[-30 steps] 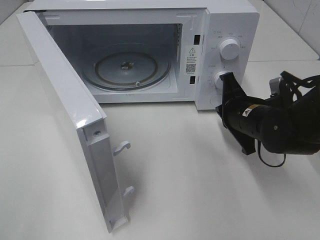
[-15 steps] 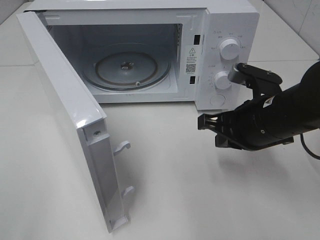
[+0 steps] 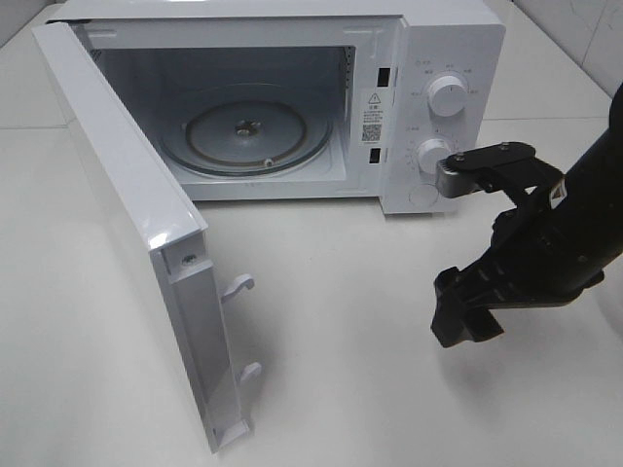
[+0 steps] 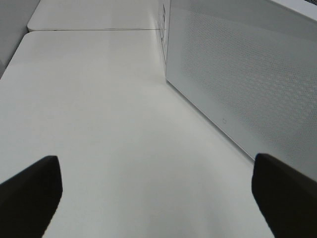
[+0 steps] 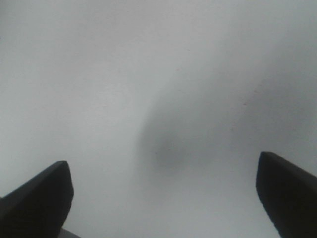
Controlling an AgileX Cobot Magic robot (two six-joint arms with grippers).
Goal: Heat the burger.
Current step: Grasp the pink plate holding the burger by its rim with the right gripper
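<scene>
Pincer on right (image 5: pixel 162 171) gapes wide, empty, over table (image 3: pixel 341 389); left pincer (image 4: pixel 156 168) likewise

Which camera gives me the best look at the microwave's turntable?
Exterior high: the glass turntable lies in full view inside the open microwave. The left wrist view shows only white tabletop and a perforated panel, no turntable; the right wrist view shows only tabletop.

High camera looks down on microwave (image 3: pixel 443 39) and tabletop (image 3: pixel 341 321); wrist cameras face that tabletop closely, beyond left pincer (image 4: pixel 156 163) and right pincer (image 5: pixel 161 168).
</scene>
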